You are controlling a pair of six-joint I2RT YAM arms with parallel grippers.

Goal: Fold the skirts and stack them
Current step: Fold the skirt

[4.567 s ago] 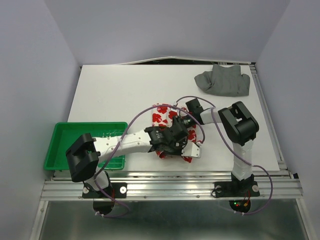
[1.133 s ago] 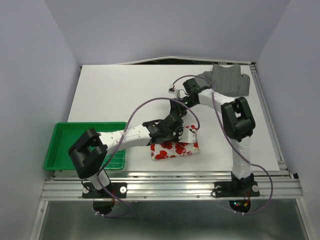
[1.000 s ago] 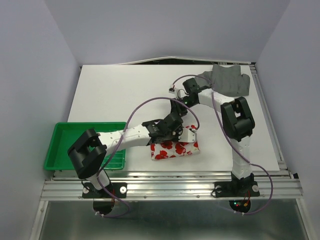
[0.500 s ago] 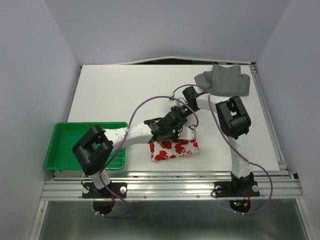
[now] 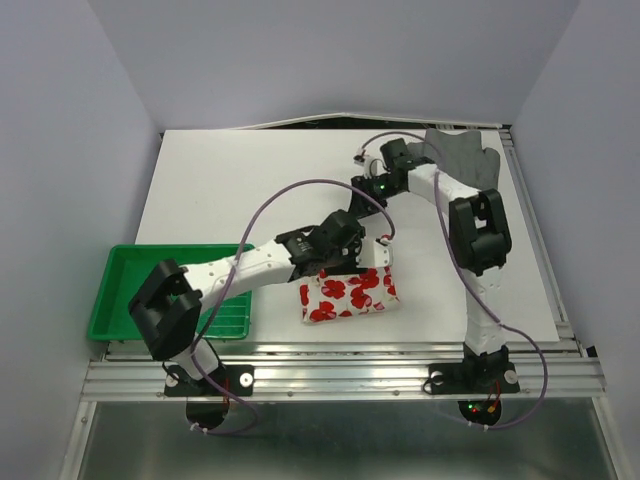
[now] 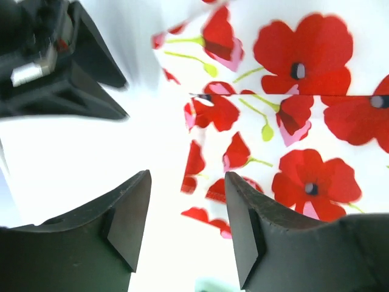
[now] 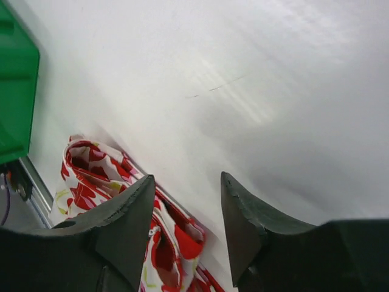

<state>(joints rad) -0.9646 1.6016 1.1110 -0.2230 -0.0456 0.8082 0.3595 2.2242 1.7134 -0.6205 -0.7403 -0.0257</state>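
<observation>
Showing one printed skirt [image 5: 348, 296], one grey skirt [image 5: 472, 158], one green tray [image 5: 125, 295]

White red-print skirt [image 5: 348, 295]: folded into a flat rectangle, front centre. Dark grey skirt [image 5: 465, 160]: crumpled, far right corner.

top view high, facing down, both wrist views close, all three share the printed skirt [image 5: 348, 293]

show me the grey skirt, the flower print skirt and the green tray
grey skirt [image 5: 475, 160], top view, middle of the crumpled cloth
flower print skirt [image 5: 345, 295], top view, middle of the folded bundle
green tray [image 5: 140, 275], top view, bare floor
</observation>
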